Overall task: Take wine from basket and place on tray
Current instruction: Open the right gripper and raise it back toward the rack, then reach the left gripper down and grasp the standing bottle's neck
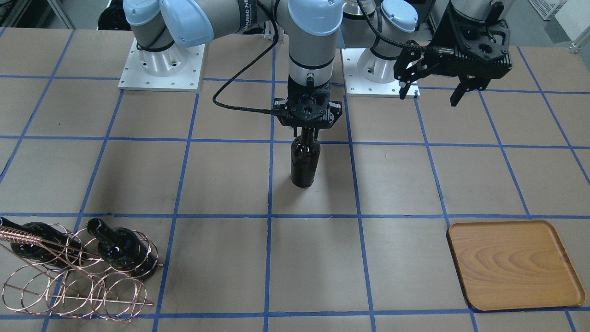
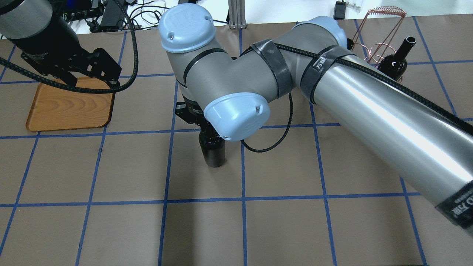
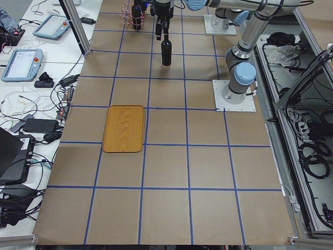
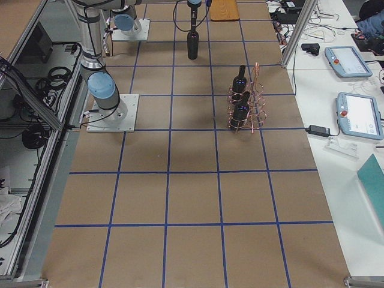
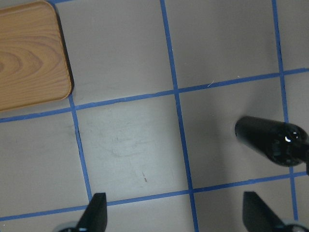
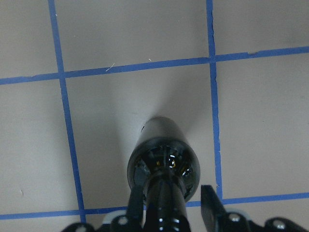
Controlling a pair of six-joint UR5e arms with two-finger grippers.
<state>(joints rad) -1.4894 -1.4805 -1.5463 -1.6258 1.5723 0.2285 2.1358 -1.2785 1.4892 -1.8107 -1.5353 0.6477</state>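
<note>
While the right hand (image 1: 308,133) is bracketing the neck of the wine bottle (image 1: 304,161), which is standing upright on the surface (image 1: 221,180) well apart from the tray (image 1: 514,265), clamping cannot be told. A skewed withdrawal risks toppling it. The left hand (image 1: 429,97) is hanging released.
</note>
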